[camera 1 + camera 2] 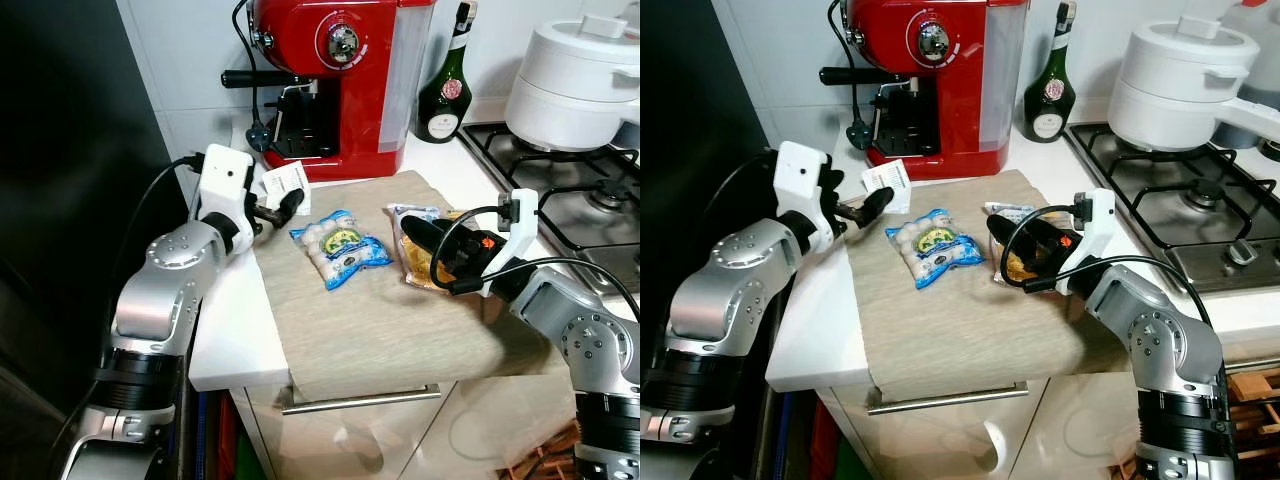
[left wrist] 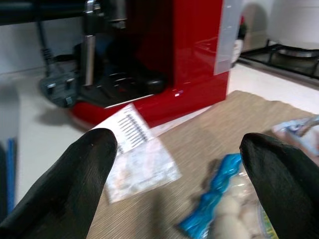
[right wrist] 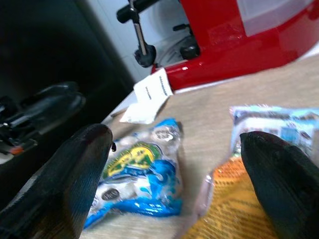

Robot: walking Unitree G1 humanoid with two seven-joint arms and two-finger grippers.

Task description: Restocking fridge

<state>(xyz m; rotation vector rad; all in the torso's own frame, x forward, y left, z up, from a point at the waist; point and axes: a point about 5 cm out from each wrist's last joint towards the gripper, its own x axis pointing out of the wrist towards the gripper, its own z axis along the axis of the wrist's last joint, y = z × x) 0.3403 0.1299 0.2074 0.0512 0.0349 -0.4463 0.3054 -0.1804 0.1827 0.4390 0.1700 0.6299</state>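
Observation:
A blue packet of white balls (image 1: 340, 247) lies on the beige mat (image 1: 380, 320) in the middle of the counter. To its right lies an orange and yellow packet (image 1: 418, 262). My right gripper (image 1: 425, 243) hovers just over that packet, open, with nothing between its fingers. A small white packet with a barcode (image 1: 283, 184) rests at the mat's back left corner, in front of the coffee machine. My left gripper (image 1: 285, 205) is open right next to it, pointing toward the blue packet (image 2: 219, 199).
A red espresso machine (image 1: 340, 80) stands at the back, with a green bottle (image 1: 447, 85) beside it. A white pot (image 1: 575, 85) sits on the gas hob (image 1: 590, 205) to the right. A dark fridge side (image 1: 60, 200) rises on the left. The counter's front edge is near.

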